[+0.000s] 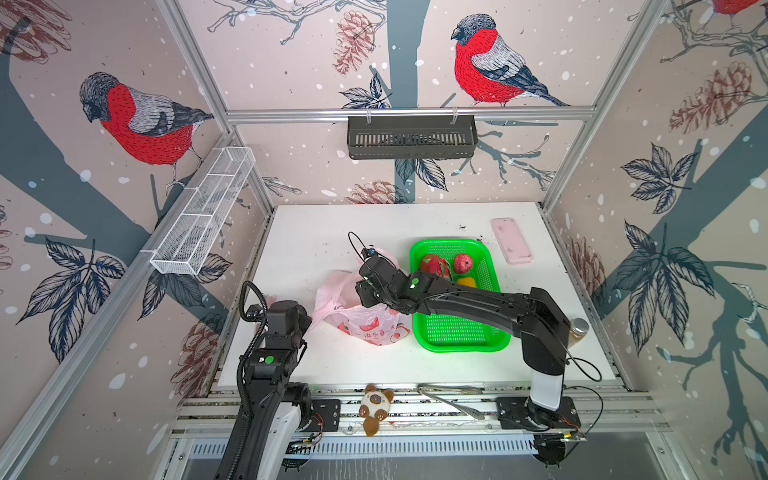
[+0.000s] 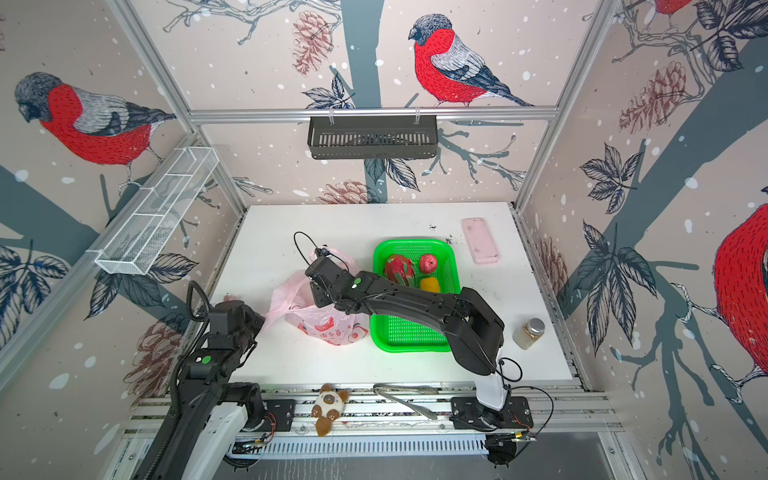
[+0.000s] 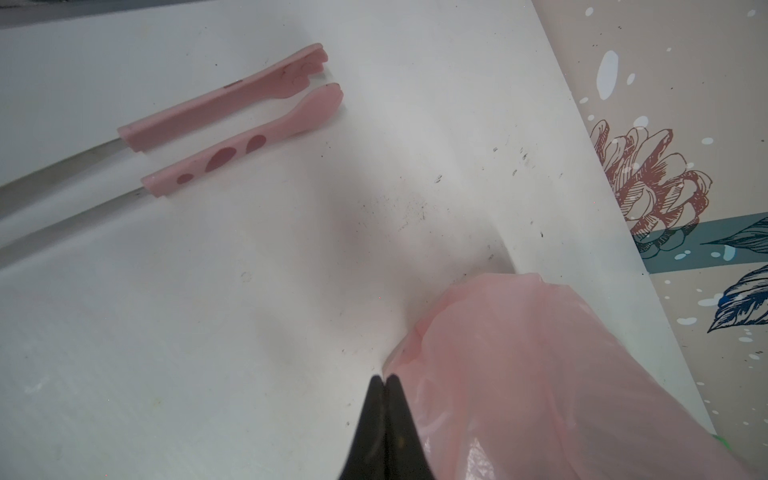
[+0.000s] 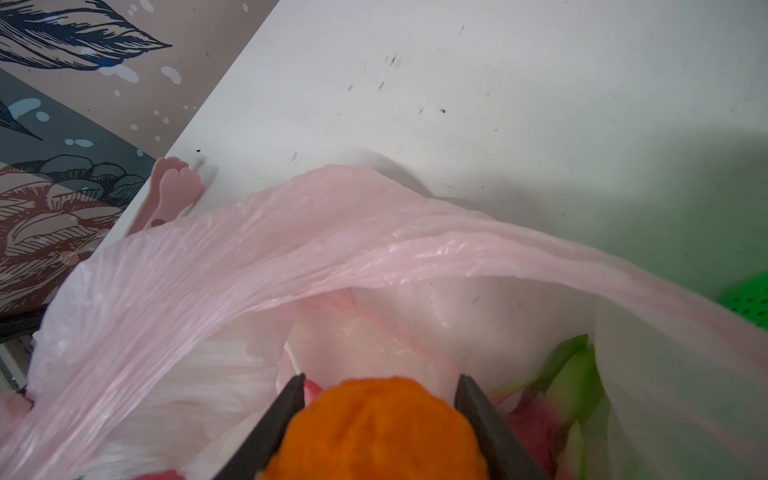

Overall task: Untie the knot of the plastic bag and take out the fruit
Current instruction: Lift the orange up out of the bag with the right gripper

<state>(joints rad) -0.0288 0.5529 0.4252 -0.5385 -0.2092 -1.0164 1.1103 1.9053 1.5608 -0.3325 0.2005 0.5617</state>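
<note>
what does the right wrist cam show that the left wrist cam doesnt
Only the right wrist view: the right gripper closed on the orange fruit inside the open plastic bag, with a dragon fruit beside it.
Only the left wrist view: the left gripper shut, seemingly pinching the bag's edge, and the pink tongs along much of their length.
Both: the pink bag, the white table, and at least a tip of the tongs.

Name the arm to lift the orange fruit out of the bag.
Right: the right gripper clasps the orange fruit inside the plastic bag; the left gripper is shut on the bag's edge.
</note>
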